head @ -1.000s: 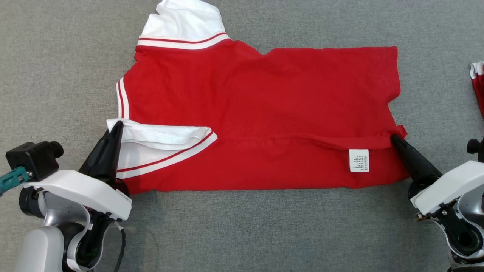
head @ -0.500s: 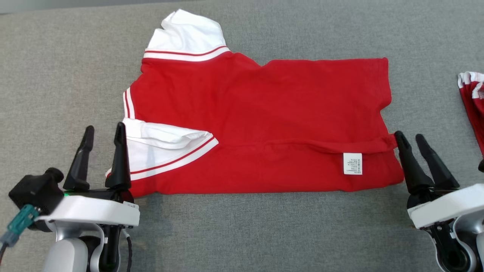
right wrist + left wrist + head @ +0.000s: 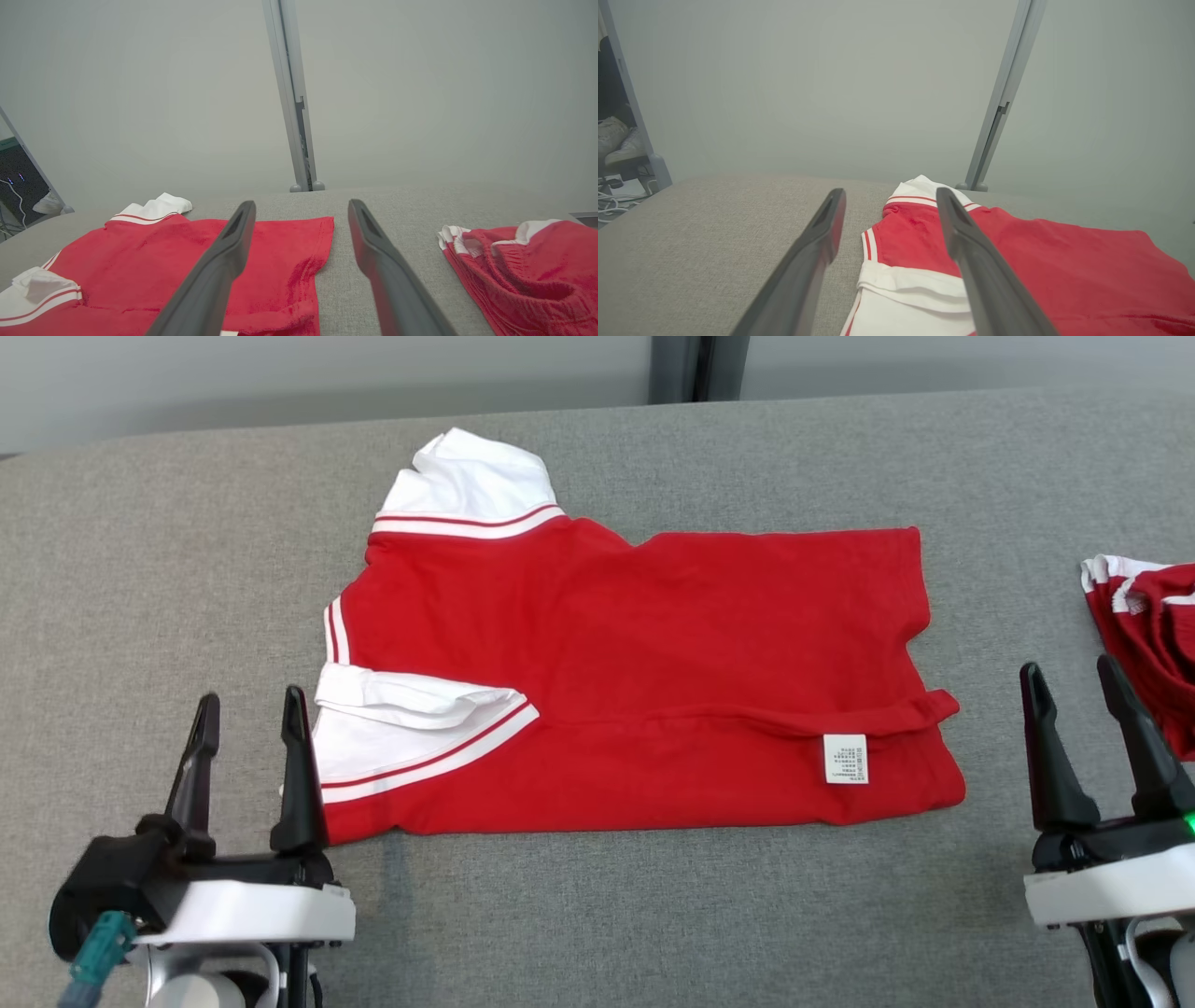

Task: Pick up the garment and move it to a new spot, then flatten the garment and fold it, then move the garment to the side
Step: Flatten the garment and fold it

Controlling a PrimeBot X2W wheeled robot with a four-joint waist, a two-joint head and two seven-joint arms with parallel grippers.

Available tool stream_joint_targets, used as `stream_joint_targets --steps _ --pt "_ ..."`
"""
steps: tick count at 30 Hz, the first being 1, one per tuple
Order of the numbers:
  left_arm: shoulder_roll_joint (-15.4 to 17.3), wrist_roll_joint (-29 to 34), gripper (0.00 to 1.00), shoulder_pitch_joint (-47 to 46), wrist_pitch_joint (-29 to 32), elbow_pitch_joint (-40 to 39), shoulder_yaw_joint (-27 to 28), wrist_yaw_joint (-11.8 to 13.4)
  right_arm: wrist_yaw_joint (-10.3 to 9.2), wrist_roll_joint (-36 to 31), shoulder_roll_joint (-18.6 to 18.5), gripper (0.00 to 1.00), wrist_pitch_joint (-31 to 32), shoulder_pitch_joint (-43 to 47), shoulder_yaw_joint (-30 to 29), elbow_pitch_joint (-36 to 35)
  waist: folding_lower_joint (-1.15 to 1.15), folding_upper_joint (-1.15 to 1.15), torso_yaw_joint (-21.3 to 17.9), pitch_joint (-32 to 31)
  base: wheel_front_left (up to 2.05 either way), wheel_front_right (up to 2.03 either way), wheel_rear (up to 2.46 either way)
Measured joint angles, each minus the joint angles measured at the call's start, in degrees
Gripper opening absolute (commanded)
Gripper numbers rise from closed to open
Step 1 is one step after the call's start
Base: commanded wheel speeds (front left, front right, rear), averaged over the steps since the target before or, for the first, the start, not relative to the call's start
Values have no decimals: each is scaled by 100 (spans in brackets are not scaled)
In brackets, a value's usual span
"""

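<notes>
Now | garment [image 3: 644,672] flat at centre of table [image 3: 597,896] | left gripper [image 3: 252,696] just beside its near-left corner, right gripper [image 3: 1066,664] near its near-right corner | both spread wide, empty, no longer pinching it.

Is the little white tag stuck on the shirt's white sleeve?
No, the white tag sits on the red part of the shirt, far from the white sleeve.

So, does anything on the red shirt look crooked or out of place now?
Yes. The shirt is folded unevenly: the near edge is turned up over the body, its right corner bunches and pokes out, and the care label shows. The far white sleeve sticks out unfolded.
</notes>
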Motion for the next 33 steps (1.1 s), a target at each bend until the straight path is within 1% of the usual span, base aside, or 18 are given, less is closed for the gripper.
stream_joint_targets --steps 4,8,13,25,33 --pt "48 148 100 211 9 144 -91 45 0 -289 49 100 -99 176 -7 147 0 0 -43 -101 0 0 0" --pt "87 203 100 428 25 325 -175 45 0 -412 97 100 -131 345 -24 316 0 0 -79 -189 0 0 0" --pt "109 191 100 507 43 511 -225 34 0 -431 153 100 -155 447 -41 397 0 0 -85 -235 0 0 0" --pt "168 130 100 433 58 660 -241 9 0 -430 187 100 -169 420 -38 485 0 0 -32 -168 0 0 0" --pt "147 -97 100 221 366 1115 -360 -148 0 -420 224 100 11 290 121 935 0 0 -4 18 0 0 0"
